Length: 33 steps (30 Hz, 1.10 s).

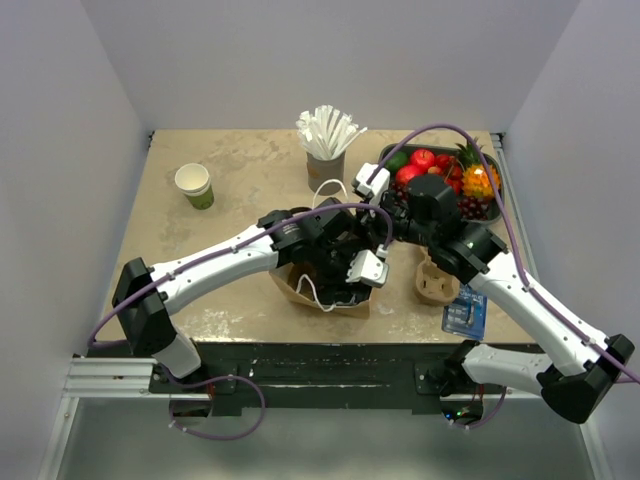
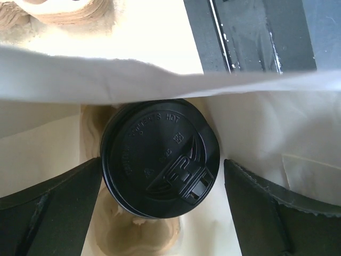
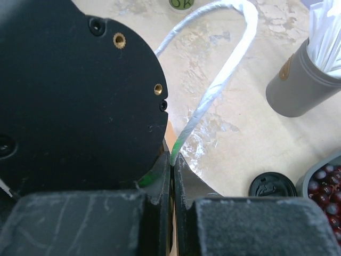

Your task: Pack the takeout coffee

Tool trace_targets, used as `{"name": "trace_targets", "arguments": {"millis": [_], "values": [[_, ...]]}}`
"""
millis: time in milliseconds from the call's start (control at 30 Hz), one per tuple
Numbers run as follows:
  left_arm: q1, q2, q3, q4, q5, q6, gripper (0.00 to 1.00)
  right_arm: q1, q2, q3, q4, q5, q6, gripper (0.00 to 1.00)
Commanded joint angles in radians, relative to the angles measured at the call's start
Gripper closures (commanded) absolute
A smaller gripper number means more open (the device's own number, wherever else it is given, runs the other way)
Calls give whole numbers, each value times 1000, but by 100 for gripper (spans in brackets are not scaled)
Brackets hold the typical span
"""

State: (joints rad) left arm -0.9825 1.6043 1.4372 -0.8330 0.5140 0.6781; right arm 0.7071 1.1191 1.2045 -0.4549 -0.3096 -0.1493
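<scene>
The takeout coffee (image 2: pixel 160 160) stands inside the paper bag (image 2: pixel 106 80), seated in a cardboard carrier (image 2: pixel 136 240). Only its round black lid shows from above. My left gripper (image 2: pixel 162 165) hangs over it, its 2 fingers (image 2: pixel 48 213) spread wide, 1 on each side of the lid, not gripping. My right gripper (image 3: pixel 171 173) is pinched tight on the bag's rim, at the foot of its white twisted handle (image 3: pixel 224 74). 1 loose black lid (image 3: pixel 273 185) lies on the table (image 3: pixel 234 138), near the grey straw cup (image 3: pixel 298 90).
</scene>
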Motion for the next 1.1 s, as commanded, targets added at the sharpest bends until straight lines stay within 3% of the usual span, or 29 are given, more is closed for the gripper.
{"name": "trace_targets", "arguments": {"millis": [0, 233, 633, 833, 1067], "values": [[5, -13, 62, 41, 38, 50, 1, 55, -18, -37, 41, -123, -3, 100], [13, -47, 23, 2, 44, 115, 1, 37, -28, -62, 50, -63, 68, 100], [25, -58, -43, 11, 46, 112, 1, -38, -8, -13, 24, -138, 131, 100], [27, -84, -64, 23, 57, 115, 1, -132, 19, -33, 51, -198, 195, 100], [28, -167, -110, 107, 77, 123, 1, -135, 47, -34, 76, -197, 186, 100]]}}
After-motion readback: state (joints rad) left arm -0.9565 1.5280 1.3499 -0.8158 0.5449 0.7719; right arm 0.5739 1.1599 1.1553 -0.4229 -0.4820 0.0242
